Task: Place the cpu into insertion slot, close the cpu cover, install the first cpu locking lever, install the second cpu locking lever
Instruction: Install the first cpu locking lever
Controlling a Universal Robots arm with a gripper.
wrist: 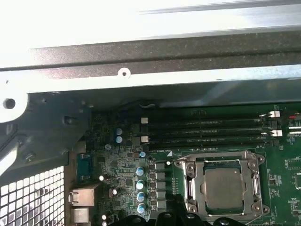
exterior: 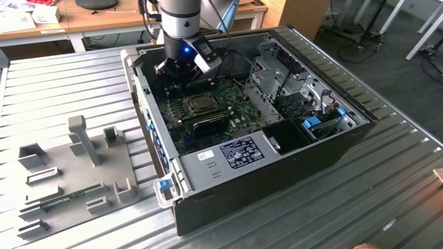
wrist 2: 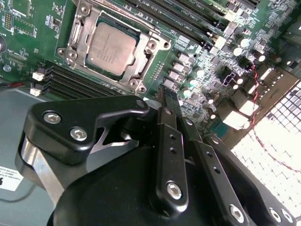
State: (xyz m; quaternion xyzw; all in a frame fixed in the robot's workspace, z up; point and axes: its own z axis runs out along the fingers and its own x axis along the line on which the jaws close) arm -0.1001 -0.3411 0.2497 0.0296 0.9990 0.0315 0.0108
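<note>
Silver-grey cpu (wrist 2: 112,48) lies framed by the cpu cover (wrist 2: 143,63), just beyond the gripper (wrist 2: 168,96), whose fingers are drawn narrow and empty; the insertion slot beneath is hidden.

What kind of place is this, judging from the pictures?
Probably a robotics lab or test workshop: a robot arm reaches into an open computer case lying on a ribbed metal table, and wooden desks stand behind.

The claw (wrist 2: 169,96) covers much circuit board (wrist 2: 202,66) in the second wrist view, and one insertion slot (wrist: 192,186) rim in the first wrist view.
</note>
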